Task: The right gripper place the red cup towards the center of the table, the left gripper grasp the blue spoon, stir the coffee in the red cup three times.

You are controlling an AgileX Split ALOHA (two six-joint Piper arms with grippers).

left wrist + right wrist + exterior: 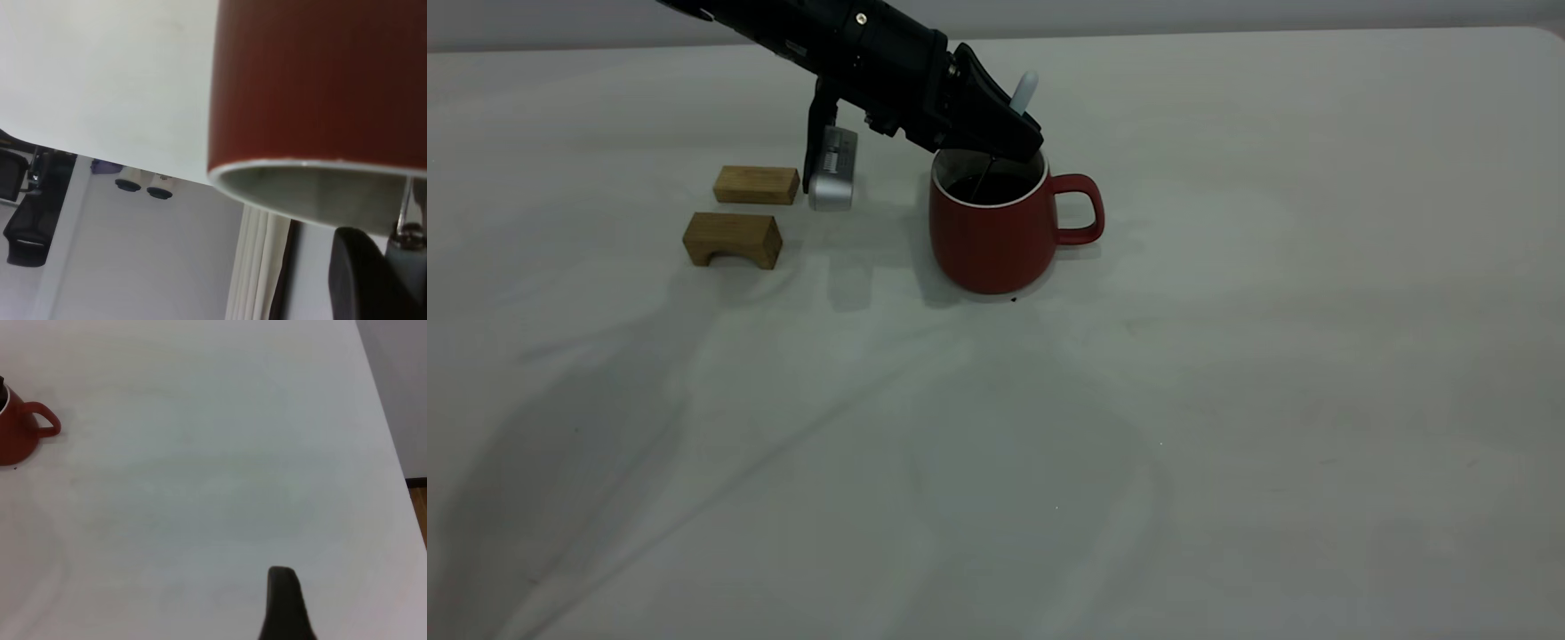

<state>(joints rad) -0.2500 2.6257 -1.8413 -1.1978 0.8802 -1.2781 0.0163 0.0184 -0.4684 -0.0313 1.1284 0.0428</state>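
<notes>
- The red cup [996, 227] stands upright on the counter [1227, 400] near the middle, its handle turned toward the right arm's side; placing it looks done, and stirring is the step in hand.
- The left claw [1009, 133] hangs just over the cup's rim, clamped on the blue spoon [1023, 92]. The pale handle pokes up behind the fingers, and the thin metal neck slants down into the coffee [996, 187].
- The spoon's bowl is hidden below the dark surface, so its depth cannot be told.
- To stir well, the claw should trace small circles inside the white rim, keeping the neck off the cup wall so the cup is neither dragged nor tipped.
- The height should hold steady, with the fingers above the rim and the bowl under the liquid.
- A slow pace would likely guard against splashing; a dark speck lies on the counter at the cup's base.
- Two wooden blocks [734, 238] lie to the side, clear of the stirring path.
- The right claw [287, 603] is parked well apart from the cup; its fingers are apart.
</notes>
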